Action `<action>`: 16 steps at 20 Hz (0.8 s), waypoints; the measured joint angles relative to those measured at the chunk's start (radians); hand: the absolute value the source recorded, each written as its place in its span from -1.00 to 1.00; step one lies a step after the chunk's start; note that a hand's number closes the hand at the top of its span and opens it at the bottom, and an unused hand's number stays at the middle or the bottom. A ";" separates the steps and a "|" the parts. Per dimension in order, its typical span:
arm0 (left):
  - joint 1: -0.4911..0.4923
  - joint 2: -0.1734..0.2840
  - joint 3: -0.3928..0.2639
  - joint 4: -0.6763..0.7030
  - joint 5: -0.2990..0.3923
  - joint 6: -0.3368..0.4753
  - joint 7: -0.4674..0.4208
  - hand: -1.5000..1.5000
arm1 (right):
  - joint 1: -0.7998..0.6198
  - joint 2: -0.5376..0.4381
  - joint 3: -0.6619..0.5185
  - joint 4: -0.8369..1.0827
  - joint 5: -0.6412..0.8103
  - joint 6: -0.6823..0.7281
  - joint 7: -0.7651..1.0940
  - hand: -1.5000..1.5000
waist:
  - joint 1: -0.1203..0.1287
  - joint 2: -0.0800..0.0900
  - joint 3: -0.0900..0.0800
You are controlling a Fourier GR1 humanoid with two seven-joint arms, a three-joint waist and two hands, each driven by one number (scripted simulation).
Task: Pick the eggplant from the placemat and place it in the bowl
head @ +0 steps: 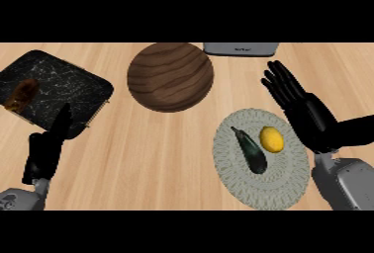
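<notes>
A dark eggplant (250, 150) lies on the round grey woven placemat (263, 185) at the lower right, with a yellow lemon (272, 139) just right of it. The brown wooden bowl (171, 76) stands at the upper middle of the counter and shows nothing inside. My right hand (303, 107) hovers open at the placemat's upper right edge, fingers straight and pointing up-left, apart from the eggplant. My left hand (48, 148) rests open at the lower left, fingers up.
A black marbled tray (70, 84) sits at the upper left with a brown oblong item (22, 95) on it. A grey appliance edge (241, 48) shows at the top, right of the bowl. Bare wooden counter (153, 158) lies between tray and placemat.
</notes>
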 measured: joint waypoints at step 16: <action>-0.198 -0.029 -0.009 -0.138 -0.065 0.044 0.011 0.00 | -0.091 -0.123 -0.090 0.559 -0.170 0.697 -0.251 -1.00 | 0.061 0.038 0.047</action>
